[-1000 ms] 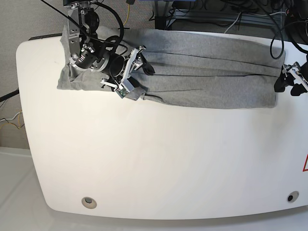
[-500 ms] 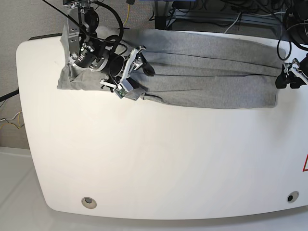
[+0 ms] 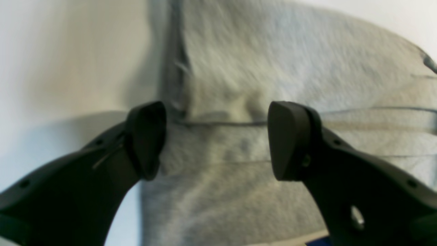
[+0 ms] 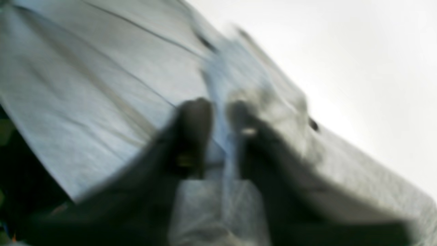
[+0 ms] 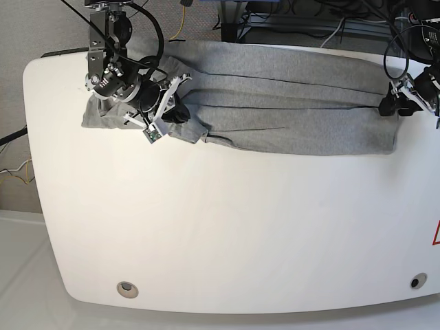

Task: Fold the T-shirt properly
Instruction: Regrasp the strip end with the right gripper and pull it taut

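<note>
The left pincer (image 3: 215,140) stands wide open and empty, its tips astride a seam at the edge of the T-shirt (image 5: 289,110). The right pincer (image 4: 218,136) is nearly closed, seemingly with a ridge of cloth pinched between its tips, though blur leaves that uncertain. The shirt lies folded into a long band along the far side of the white bench (image 5: 227,234). It looks soft, light and limp, so it will likely sag; corners and hems offer the surest hold.

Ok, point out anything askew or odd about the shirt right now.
The T-shirt lies as a creased, uneven band along the table's far edge, bunched at the end where the right gripper pinches a fold. The left gripper, jaws apart, holds nothing.
</note>
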Robot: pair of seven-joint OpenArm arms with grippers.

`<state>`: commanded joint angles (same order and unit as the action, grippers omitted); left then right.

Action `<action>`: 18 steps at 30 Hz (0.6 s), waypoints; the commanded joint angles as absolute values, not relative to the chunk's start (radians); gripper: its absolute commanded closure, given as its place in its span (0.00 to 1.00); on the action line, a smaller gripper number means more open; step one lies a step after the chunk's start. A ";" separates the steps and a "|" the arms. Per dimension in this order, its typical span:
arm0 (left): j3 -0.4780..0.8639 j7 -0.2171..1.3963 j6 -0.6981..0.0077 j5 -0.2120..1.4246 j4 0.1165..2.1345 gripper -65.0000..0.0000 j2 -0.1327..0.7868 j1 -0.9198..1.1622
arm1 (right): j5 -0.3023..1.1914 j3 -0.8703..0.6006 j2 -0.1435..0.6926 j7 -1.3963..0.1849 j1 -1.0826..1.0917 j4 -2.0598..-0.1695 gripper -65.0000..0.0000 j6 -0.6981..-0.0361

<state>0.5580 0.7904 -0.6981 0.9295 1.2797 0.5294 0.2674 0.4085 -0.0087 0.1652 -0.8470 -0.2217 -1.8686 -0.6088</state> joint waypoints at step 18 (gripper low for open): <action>0.466 0.808 -0.698 0.935 1.280 0.58 0.551 0.274 | 0.332 -0.018 0.167 -0.895 -0.224 -1.899 0.65 -0.614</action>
<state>0.4660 0.8083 -0.6981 0.9346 1.2802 0.5506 0.2745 0.3323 -0.0183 0.1674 -0.8952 -0.2243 -1.8994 -0.6137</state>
